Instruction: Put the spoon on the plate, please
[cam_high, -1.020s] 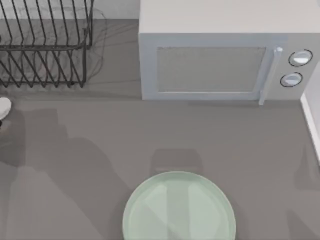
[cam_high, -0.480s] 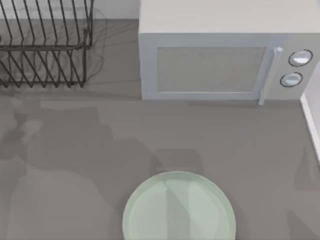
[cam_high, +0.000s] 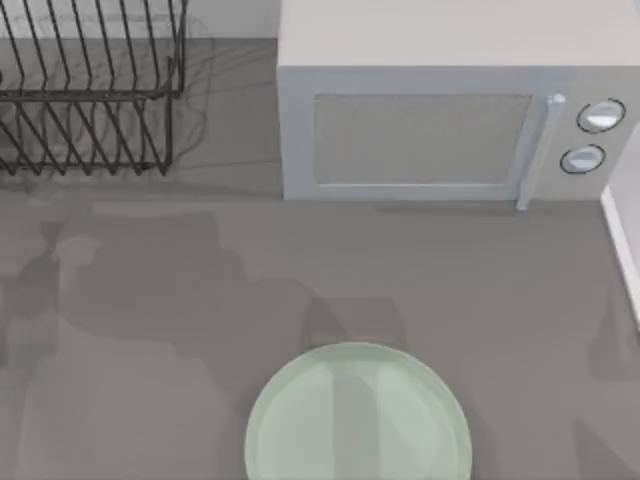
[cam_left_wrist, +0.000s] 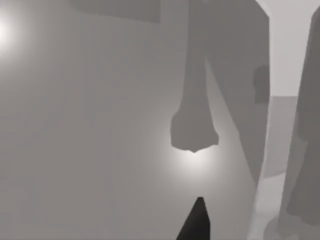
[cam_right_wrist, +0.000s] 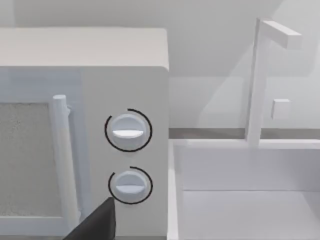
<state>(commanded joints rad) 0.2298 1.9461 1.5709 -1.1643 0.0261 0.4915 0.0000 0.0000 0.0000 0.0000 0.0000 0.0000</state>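
The pale mint-green plate lies flat at the table's front edge, near the middle, with nothing on it. The spoon is out of view. A dark tip of my left gripper pokes into the left wrist view over bare grey table crossed by arm shadows. In the right wrist view, a dark tip of my right gripper sits in front of the microwave's two knobs.
A white microwave with its door shut stands at the back, centre to right. A black wire dish rack fills the back left corner. A white sink with a faucet lies right of the microwave.
A small white round thing at the top view's far left edge one second ago has gone from view. The arm shadows on the left of the table have spread rightwards.
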